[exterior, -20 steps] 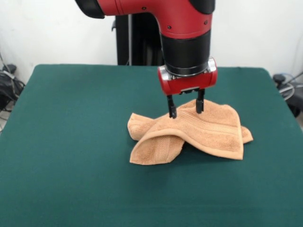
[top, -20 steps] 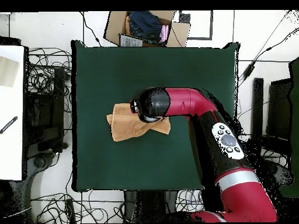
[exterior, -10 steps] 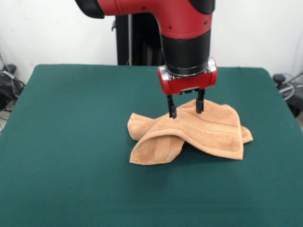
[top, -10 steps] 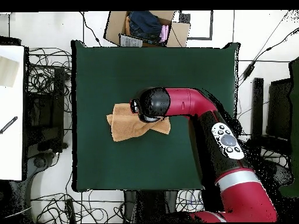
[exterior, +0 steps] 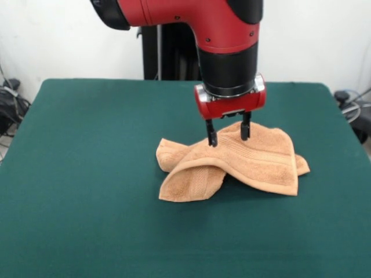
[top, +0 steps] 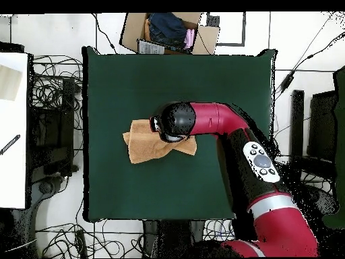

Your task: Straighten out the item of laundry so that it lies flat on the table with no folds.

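Gripper [exterior: 228,135] fingers [exterior: 211,138] apart, straddling the towel's [exterior: 255,162] raised hump directly below, mid-tabletop [exterior: 87,174], long axis running toward the side edges.

Looks like a robotics lab: a red arm [top: 229,135] works over a green-clothed table [top: 175,74], cables [top: 54,94] tangle across the tiled floor, with what may be a cardboard box [top: 168,32] behind.

Orange-tan towel [exterior: 243,159] with ribbed band on dark green table [exterior: 87,174].
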You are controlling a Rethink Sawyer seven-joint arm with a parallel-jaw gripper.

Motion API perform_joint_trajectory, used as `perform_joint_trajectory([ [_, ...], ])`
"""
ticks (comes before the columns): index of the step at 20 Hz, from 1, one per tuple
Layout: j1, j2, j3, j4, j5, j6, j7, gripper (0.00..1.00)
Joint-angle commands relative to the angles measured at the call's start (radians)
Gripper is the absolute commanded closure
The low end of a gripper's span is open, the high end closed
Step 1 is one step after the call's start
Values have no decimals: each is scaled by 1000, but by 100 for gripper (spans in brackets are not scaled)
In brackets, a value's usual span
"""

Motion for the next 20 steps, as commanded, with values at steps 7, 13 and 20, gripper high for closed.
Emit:
perform_joint_trajectory([
  [7, 1, -117, 21, 62, -55, 30, -70, 0],
  [13, 0, -120, 23, 52, -54, 42, -78, 0],
  [20, -1, -104, 24, 51, -55, 29, -75, 0],
])
